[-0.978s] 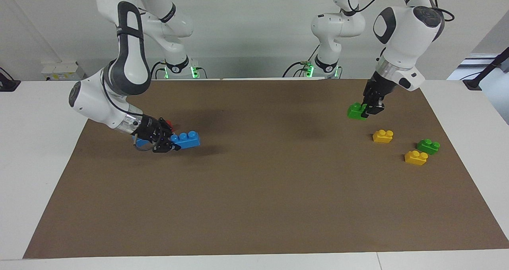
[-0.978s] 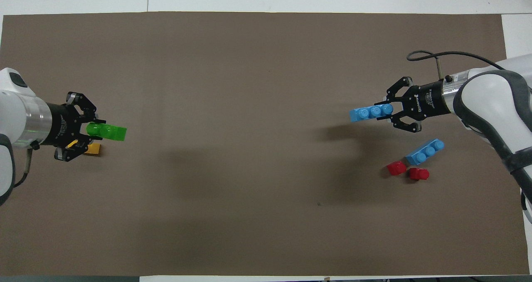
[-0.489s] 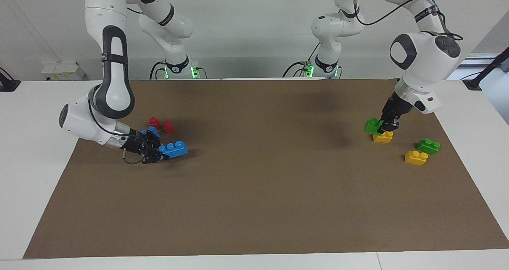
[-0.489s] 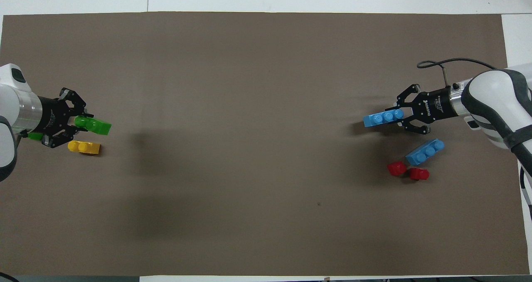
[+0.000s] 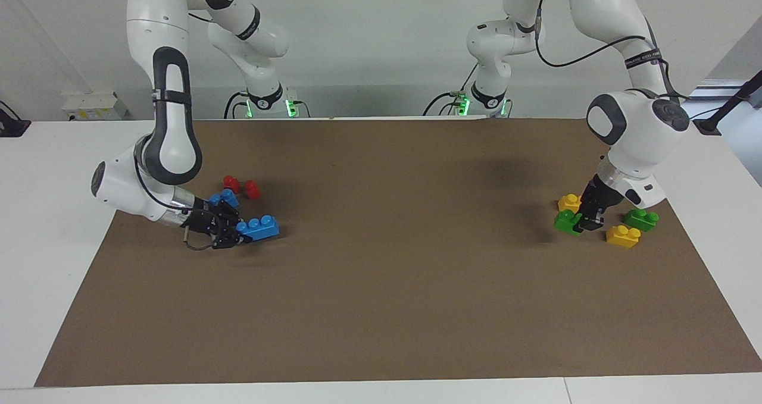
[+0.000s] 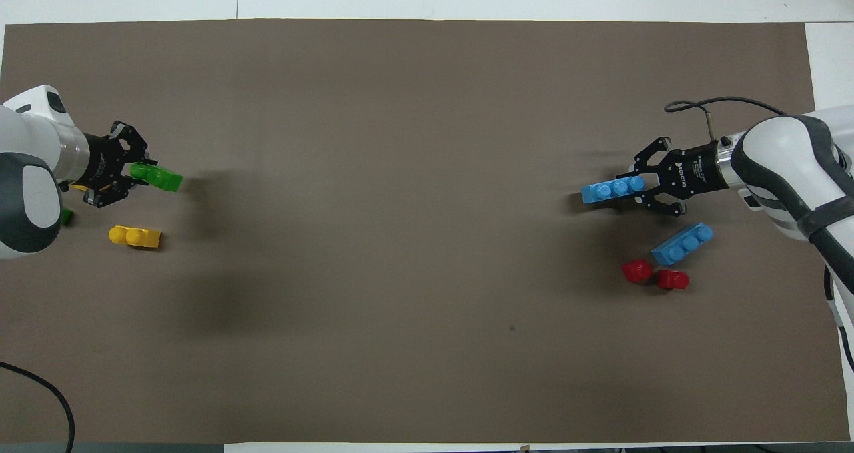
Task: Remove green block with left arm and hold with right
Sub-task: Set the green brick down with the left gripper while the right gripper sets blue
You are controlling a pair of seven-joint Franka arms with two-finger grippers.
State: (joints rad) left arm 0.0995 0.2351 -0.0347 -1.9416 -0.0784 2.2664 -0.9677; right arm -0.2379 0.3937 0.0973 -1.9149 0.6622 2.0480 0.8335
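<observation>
My left gripper (image 5: 586,222) is low over the brown mat (image 5: 393,273) at the left arm's end of the table, its fingers closed on the green block (image 5: 567,221), which I hold by one end so that most of it sticks out toward the middle of the mat. In the facing view the block still hangs above the mat's surface. A yellow block (image 5: 569,202) lies just beside it, nearer to the robots and partly hidden by my wrist; a second yellow block (image 5: 622,236) lies close by, toward the mat's edge, and another green block (image 5: 641,219) (the twin of mine) sits near that one, a little nearer to the robots. From overhead my held block (image 6: 157,177) shows clear of the fingers, with the second yellow block (image 6: 135,237) apart from it. At the right arm's end my right gripper (image 5: 231,234) is also low over the mat, fingers clamped on one end of a long blue block (image 5: 258,228) that points toward the table's middle. Near it on the mat lie another blue block (image 6: 681,244) and two small red pieces (image 6: 655,274), side by side and nearer to the robots than the held blue one.
</observation>
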